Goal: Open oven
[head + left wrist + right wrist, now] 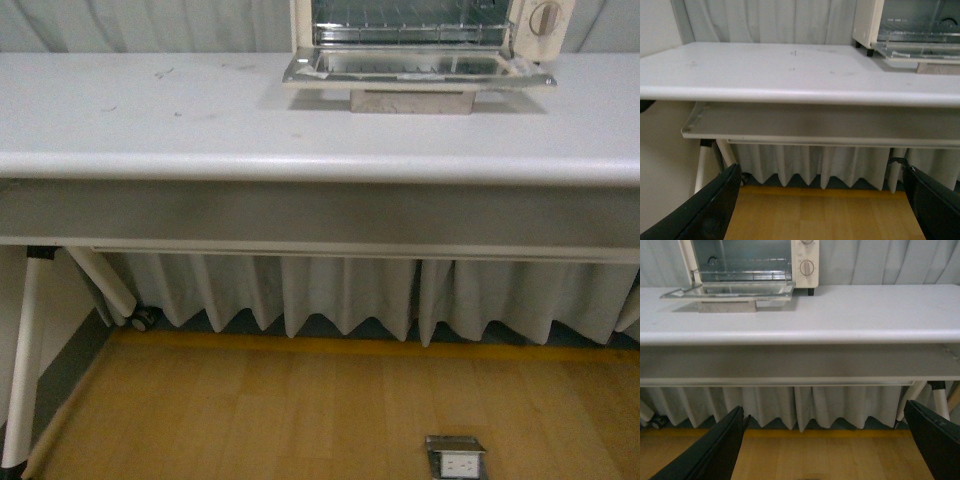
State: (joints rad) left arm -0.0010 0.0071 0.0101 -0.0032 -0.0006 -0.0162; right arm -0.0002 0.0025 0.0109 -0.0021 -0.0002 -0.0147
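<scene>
Left end effector [820,210] released, fingers spread wide, hung low before the white surface [200,120]. Oven [430,35] stood at the surface's far edge, right of centre, door dropped flat open. Right end effector [825,450] likewise released, grasped nothing.

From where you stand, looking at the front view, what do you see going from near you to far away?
Floor socket → wooden floor → table → open oven door → oven → curtain behind the table.

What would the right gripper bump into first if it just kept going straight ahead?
Probably the table's front edge or the apron under it; the right gripper hangs open, below tabletop height. Depth is unclear.
</scene>
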